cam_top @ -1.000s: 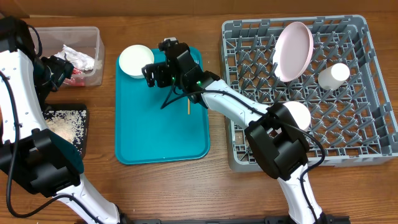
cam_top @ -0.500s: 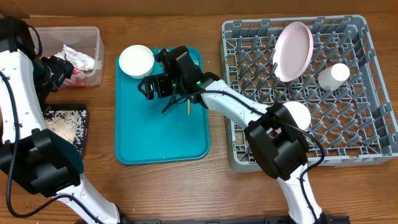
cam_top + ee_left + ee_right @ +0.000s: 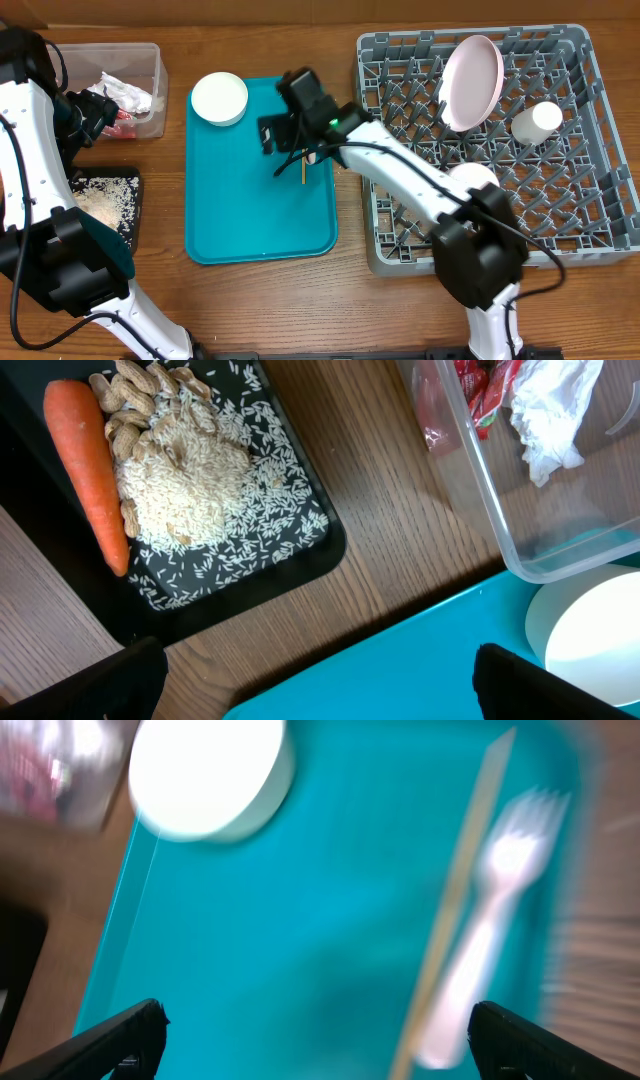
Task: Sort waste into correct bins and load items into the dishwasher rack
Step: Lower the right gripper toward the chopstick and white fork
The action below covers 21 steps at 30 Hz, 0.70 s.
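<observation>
My right gripper (image 3: 283,145) hovers open and empty over the teal tray (image 3: 250,215). In the right wrist view the white fork (image 3: 490,940) and the thin wooden stick (image 3: 460,900) lie side by side toward its right finger, blurred. A small white bowl (image 3: 219,98) sits at the tray's far left corner. My left gripper (image 3: 320,695) is open and empty above the gap between the black tray (image 3: 310,550) and the teal tray. An orange carrot (image 3: 90,470) and grainy scraps (image 3: 190,480) lie in the black tray. The clear tub (image 3: 540,550) holds the red wrapper (image 3: 480,385) and the napkin (image 3: 545,410).
The grey rack (image 3: 600,230) fills the right side. In it a white-pink plate (image 3: 472,80) stands on edge, a white cup (image 3: 535,120) lies near the right wall, and another white bowl (image 3: 478,178) shows beside my right arm.
My right gripper has swung right and down the tray, from beside the white bowl to over the fork and stick. The left arm has stayed still.
</observation>
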Motion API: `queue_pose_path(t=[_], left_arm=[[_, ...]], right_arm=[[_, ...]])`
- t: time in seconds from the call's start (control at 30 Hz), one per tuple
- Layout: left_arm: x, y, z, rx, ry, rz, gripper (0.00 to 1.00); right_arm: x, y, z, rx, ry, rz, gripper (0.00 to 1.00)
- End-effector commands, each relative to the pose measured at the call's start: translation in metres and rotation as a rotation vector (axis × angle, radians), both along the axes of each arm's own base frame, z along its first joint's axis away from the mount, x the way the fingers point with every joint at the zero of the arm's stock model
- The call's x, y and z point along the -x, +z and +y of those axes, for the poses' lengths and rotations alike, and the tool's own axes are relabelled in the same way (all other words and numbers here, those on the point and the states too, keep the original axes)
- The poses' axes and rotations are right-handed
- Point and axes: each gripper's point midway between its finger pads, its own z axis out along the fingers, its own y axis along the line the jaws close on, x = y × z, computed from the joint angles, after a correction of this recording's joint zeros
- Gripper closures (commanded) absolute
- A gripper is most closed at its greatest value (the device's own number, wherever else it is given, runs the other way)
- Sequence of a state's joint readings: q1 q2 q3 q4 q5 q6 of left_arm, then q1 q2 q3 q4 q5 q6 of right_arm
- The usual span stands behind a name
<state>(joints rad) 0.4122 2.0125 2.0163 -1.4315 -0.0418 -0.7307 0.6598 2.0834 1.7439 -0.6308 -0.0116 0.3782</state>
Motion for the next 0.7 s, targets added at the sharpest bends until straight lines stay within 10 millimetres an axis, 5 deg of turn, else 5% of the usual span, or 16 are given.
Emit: queue_pose_path(t=[0.0, 0.47, 0.67], left_arm=[[-0.001, -0.002, -0.001, -0.007, 0.003, 0.007, 0.00], [-0.001, -0.002, -0.002, -0.007, 0.003, 0.008, 0.00], [-0.001, -0.002, -0.001, -0.007, 0.003, 0.007, 0.00]], right_arm=[[-0.026, 0.024, -0.028, 0.034, -0.077, -0.088, 0.00], [-0.039, -0.055, -0.006, 0.006, -0.035, 0.003, 0.19], [-0.040, -0.073, -0.010, 0.028, -0.057, 0.022, 0.20]])
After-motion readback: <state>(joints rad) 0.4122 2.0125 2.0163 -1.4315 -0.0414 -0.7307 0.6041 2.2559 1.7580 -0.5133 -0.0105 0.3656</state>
